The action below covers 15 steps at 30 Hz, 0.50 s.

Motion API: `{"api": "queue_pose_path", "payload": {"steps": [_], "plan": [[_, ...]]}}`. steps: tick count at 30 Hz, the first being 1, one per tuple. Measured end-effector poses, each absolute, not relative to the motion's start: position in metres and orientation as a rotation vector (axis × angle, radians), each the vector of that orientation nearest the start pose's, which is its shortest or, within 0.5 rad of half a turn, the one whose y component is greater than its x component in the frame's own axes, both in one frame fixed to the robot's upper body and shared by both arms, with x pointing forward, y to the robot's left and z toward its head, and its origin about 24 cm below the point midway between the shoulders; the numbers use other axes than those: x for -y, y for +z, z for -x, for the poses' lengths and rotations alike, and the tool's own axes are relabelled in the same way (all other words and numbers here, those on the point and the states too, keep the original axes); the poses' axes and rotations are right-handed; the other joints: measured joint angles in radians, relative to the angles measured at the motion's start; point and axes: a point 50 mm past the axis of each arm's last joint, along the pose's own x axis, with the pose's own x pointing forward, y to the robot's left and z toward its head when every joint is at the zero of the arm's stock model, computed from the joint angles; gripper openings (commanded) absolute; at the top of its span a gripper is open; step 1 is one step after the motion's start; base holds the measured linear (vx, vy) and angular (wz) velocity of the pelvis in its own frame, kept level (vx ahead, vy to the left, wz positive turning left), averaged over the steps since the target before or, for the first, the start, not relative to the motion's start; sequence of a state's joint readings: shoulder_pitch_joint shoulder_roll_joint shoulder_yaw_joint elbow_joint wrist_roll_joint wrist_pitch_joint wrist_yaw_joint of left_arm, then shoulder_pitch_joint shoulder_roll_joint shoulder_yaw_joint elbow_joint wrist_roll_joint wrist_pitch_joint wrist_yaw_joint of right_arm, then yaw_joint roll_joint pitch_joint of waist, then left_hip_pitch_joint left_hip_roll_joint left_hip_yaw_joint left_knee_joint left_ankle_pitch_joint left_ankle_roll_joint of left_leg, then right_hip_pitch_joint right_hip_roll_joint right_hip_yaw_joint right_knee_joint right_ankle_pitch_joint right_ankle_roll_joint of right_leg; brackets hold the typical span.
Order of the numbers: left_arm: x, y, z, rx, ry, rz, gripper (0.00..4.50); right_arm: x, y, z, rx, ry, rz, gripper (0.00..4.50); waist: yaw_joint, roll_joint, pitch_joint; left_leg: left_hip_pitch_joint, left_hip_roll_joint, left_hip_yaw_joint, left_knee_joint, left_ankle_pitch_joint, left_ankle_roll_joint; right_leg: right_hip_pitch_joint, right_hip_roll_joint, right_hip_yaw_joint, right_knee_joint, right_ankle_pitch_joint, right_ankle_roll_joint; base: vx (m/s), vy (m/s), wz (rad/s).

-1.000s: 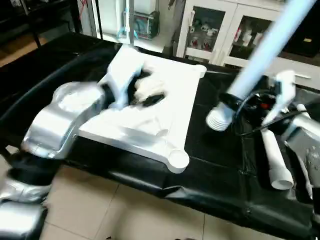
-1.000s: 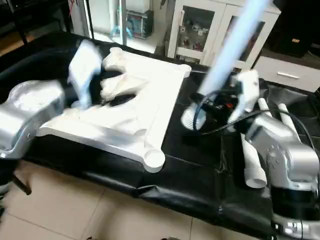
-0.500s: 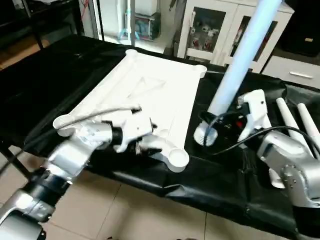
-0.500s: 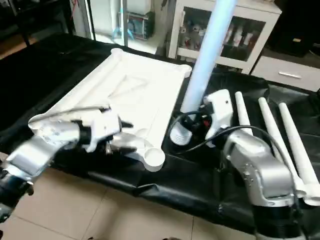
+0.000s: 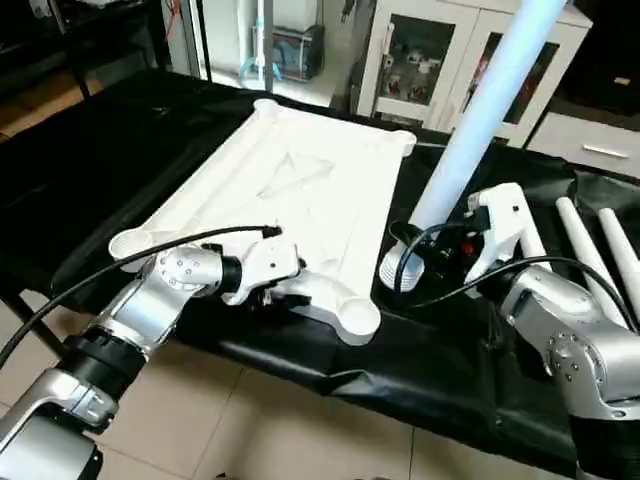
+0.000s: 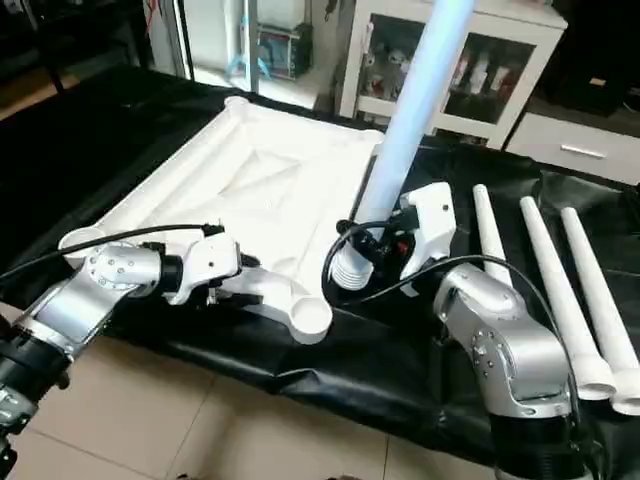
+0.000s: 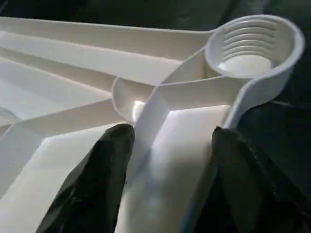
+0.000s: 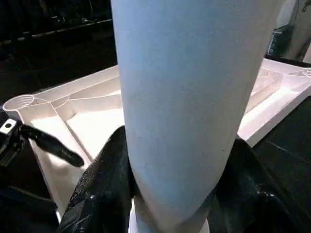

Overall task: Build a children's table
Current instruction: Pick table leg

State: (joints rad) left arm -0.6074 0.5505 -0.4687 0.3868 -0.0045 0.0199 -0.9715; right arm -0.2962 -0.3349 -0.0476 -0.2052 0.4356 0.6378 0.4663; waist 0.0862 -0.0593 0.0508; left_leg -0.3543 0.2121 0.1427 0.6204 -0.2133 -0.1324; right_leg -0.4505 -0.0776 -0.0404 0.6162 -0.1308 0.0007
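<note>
- My left gripper [image 7: 167, 145] straddled a rib of the tabletop [image 5: 300, 180], fingers spread.
- My right gripper [image 8: 170, 194] pinched a leg [image 6: 400, 130], upright beside the near corner socket [image 6: 308, 318].
- Next, I judged: seat its ribbed end there.

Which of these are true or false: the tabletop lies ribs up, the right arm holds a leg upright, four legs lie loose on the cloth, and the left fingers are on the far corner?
1. The tabletop lies ribbed side up. True.
2. The right gripper holds a leg roughly upright, ribbed end down. True.
3. Four legs lie loose on the black cloth. False: three spare legs lie there.
4. The left gripper has its fingers at the tabletop's far corner. False: they straddle a rib beside the near corner socket.
</note>
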Motion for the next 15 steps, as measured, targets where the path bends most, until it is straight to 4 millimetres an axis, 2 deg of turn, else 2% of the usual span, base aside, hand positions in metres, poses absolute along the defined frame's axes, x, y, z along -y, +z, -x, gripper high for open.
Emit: {"api": "queue_pose_path", "payload": {"steps": [15], "plan": [[-0.136,0.069,-0.317,-0.333,-1.269,-0.736,1.51,0.159,0.123,-0.287,-0.132,0.617,-0.085,1.83,-0.001,0.000,0.000,-0.001,0.000,0.000,0.000,0.000,0.000,0.000,0.000,0.000,-0.001,0.000,0.000,0.000,0.000,0.00]]}}
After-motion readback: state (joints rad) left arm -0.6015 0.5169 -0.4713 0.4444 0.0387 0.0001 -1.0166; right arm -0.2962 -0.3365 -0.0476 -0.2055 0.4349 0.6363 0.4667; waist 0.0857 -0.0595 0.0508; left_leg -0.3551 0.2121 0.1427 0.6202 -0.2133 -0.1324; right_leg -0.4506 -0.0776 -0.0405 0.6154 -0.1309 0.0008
